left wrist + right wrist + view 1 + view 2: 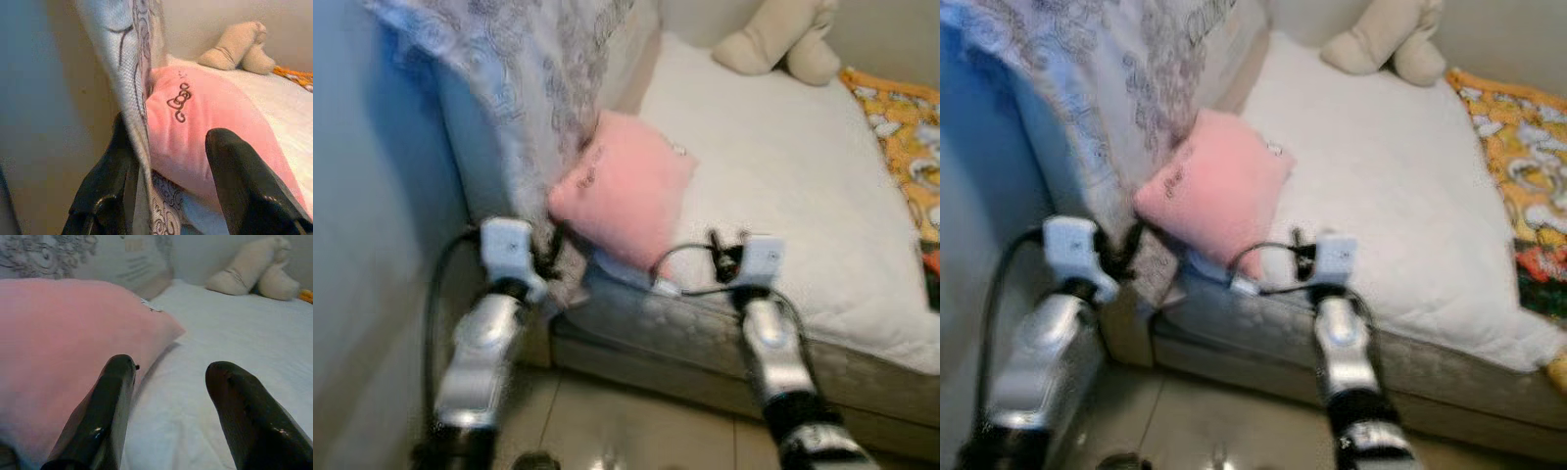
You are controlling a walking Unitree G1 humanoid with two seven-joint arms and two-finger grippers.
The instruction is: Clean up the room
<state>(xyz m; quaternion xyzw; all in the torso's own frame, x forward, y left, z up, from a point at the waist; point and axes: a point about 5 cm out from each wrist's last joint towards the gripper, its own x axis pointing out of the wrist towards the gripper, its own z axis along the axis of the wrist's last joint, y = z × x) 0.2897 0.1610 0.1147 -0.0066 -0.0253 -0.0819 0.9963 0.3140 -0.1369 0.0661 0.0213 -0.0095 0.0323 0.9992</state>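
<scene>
A wall (362, 245) stands at the far left, and beside it a patterned grey-white cloth (529, 88) hangs down at the bed's end. The left gripper (168, 161) is spread wide at the near corner of the bed: one finger is behind the hanging cloth, the other is in front of the pink pillow (626, 191), so both cloth edge and pillow corner sit in its gap, not clamped. The pillow leans against the cloth, resting on the white mattress (783, 176). The right gripper (166, 391) is also spread apart, just beside the pillow's right edge, above the sheet. Farther back lies a beige plush toy (778, 39); an orange patterned blanket (906, 127) covers the right side. Tiled floor (626, 421) shows below.
</scene>
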